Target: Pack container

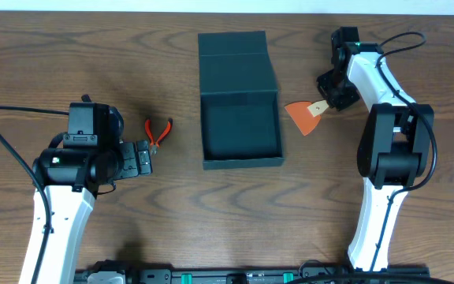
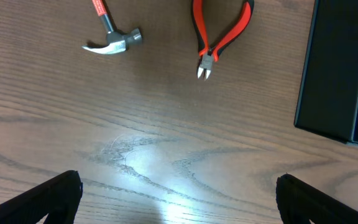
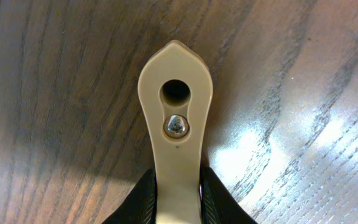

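Container (image 1: 240,130): standing open mid-table. Clenching scraper (image 1: 299,117) handle just beside it with right gripper (image 1: 327,102); holding left gripper (image 1: 144,158) spread wide near pliers (image 1: 158,133).

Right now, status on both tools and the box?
Left tool open, empty, short of the pliers. Right tool shut on the scraper. Box open, empty, nothing blocking it.

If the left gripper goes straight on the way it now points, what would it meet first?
Probably the table, as the left gripper looks tilted downward. If it travels flatter, the red-handled pliers, right of its midline, come first; depth is unclear.
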You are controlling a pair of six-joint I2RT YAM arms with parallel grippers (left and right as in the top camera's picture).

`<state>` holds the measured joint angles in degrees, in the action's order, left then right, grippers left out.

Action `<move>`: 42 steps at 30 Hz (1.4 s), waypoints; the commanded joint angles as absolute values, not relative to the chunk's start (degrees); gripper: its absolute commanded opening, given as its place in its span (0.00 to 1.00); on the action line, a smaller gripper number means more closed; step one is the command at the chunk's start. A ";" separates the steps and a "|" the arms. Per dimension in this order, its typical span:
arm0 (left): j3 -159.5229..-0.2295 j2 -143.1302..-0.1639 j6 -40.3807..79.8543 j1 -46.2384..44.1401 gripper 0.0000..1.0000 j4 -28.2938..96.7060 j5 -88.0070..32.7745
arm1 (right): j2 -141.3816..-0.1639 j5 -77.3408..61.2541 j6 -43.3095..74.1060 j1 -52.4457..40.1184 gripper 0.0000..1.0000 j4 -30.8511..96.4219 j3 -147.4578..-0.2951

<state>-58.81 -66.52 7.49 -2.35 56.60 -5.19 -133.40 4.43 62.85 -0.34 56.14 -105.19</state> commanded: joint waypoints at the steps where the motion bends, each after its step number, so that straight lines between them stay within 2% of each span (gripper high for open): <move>1: -59.92 -66.17 6.92 -2.48 0.99 56.77 -5.15 | -134.89 3.88 56.36 -1.17 0.01 56.16 -103.59; 11: -59.92 -66.17 6.92 -2.48 0.99 56.75 -5.15 | -129.03 6.63 37.91 -3.81 0.01 56.84 -103.85; 35: -59.92 -66.17 6.94 -2.48 0.98 56.75 -5.15 | -109.62 14.17 21.67 -12.45 0.01 61.80 -103.85; 37: -59.92 -66.17 6.94 -2.48 0.99 56.75 -5.15 | -108.33 13.74 17.91 -13.85 0.01 61.78 -103.85; 42: -59.92 -66.17 6.94 -2.48 0.99 56.73 -5.13 | -105.14 8.05 -0.95 -19.73 0.01 62.26 -103.85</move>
<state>-58.81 -66.52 7.46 -2.35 56.60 -5.19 -108.33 11.42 12.43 -16.21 61.95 -103.48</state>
